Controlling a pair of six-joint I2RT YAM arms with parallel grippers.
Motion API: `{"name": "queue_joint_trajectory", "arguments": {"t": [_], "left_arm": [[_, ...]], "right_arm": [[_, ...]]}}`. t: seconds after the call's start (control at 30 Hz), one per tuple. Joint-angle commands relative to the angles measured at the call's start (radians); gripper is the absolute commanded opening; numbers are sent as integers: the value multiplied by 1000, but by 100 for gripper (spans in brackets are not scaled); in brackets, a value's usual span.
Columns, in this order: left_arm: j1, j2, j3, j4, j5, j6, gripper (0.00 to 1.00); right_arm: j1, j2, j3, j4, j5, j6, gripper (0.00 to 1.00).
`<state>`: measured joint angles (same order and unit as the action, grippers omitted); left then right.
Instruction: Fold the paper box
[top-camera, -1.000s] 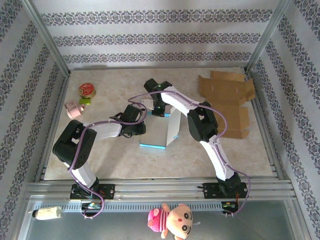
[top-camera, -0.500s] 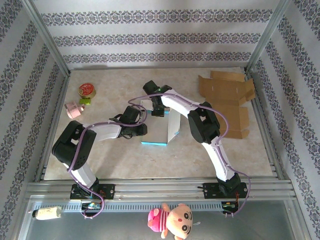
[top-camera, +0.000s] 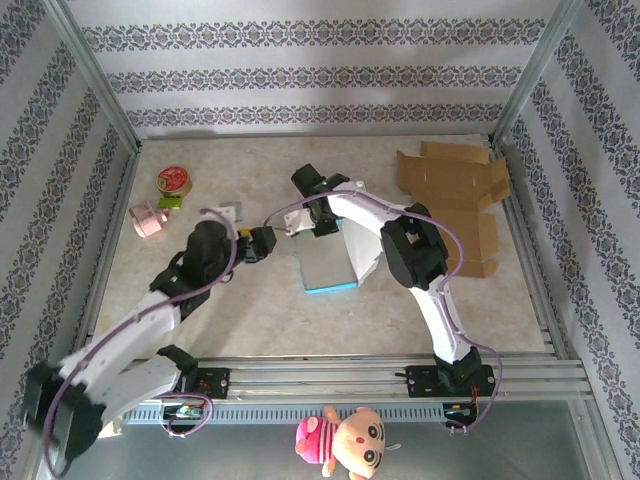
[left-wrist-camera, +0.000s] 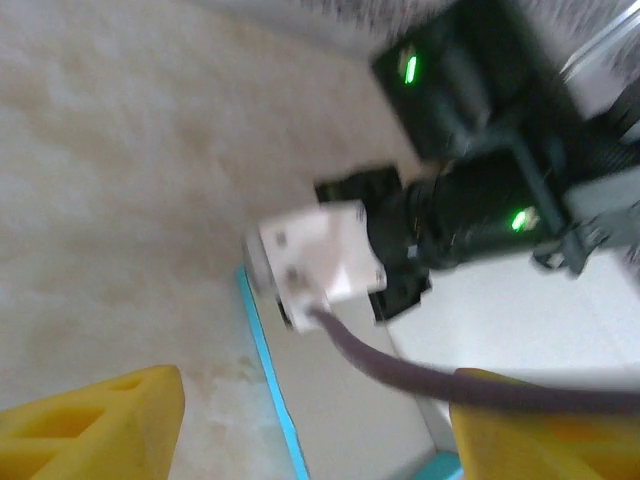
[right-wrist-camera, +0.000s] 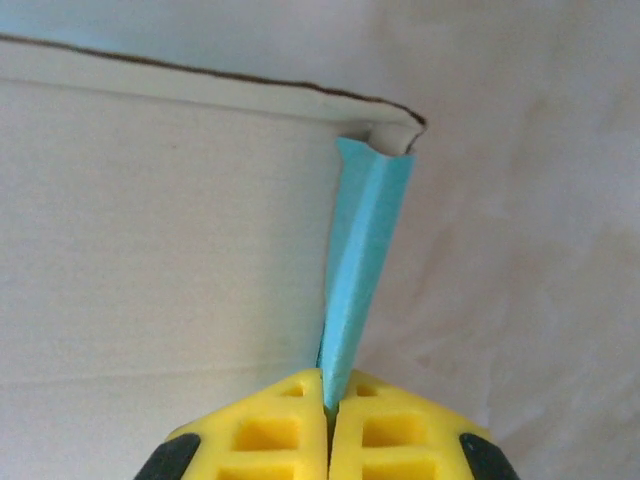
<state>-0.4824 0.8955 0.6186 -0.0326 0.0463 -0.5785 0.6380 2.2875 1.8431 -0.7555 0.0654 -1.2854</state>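
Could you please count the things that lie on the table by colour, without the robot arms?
White and blue: 1, the paper box
Brown: 1, the flat cardboard
Red: 1, the round tin
Pink: 1, a small pink object
Green: 1, a small green item
Total: 5

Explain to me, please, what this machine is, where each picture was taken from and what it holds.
These are two robot arms bolted at the near edge of a table, each ending in a two-finger gripper. The overhead picture looks down on both; the other two come from cameras on their wrists. On the table lie a white paper box with blue edges, flat brown cardboard, a small tin and a pink object. The right gripper is shut on a blue edge of the box. The left gripper stands open left of the box, holding nothing.
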Motion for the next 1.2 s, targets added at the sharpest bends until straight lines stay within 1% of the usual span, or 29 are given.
{"name": "queue_joint_trajectory", "arguments": {"t": [0.0,0.07,0.13,0.23,0.27,0.33,0.4,0.43,0.53,0.6,0.7,0.9,0.97,1.0,1.03,1.07,1.13,1.17], "left_arm": [[10,-146,-63,-53,-168,35,73],[11,-220,-81,-79,-204,69,75],[12,-260,-89,-90,-217,122,78],[12,-266,-96,-72,-226,181,80],[14,-262,-101,-58,-228,197,81],[13,-255,-110,-23,-226,230,82],[16,-249,-119,15,-212,263,83],[16,-247,-124,41,-198,281,84],[18,-232,-127,82,-146,339,87],[17,-220,-116,86,-123,368,88],[17,-207,-108,91,-104,388,89],[17,-200,-132,139,-88,349,90],[16,-188,-132,145,-82,346,91],[16,-179,-130,143,-82,347,91],[17,-162,-120,138,-82,353,91],[17,-143,-108,125,-82,365,92],[16,-84,-66,97,-77,407,93],[17,-55,-42,87,-73,429,93]], "right_arm": [[32,10,-112,-123,-42,-263,0],[47,-9,-155,-69,-29,-288,0],[62,-48,-209,-37,-45,-347,0],[89,-155,-362,59,-124,-486,2],[102,-187,-407,88,-138,-504,2],[129,-245,-512,173,-127,-525,2],[134,-293,-615,266,-132,-563,5],[135,-310,-637,286,-130,-571,8],[132,-325,-616,274,-73,-554,19],[132,-341,-598,262,-71,-530,24],[134,-373,-577,251,-72,-474,28],[128,-432,-585,252,-75,-424,33],[125,-449,-587,254,-88,-389,34],[126,-466,-585,259,-101,-345,33],[128,-490,-577,267,-125,-270,34],[128,-517,-567,274,-145,-182,34],[127,-595,-548,297,-165,94,37],[125,-636,-547,308,-152,229,39]]}}
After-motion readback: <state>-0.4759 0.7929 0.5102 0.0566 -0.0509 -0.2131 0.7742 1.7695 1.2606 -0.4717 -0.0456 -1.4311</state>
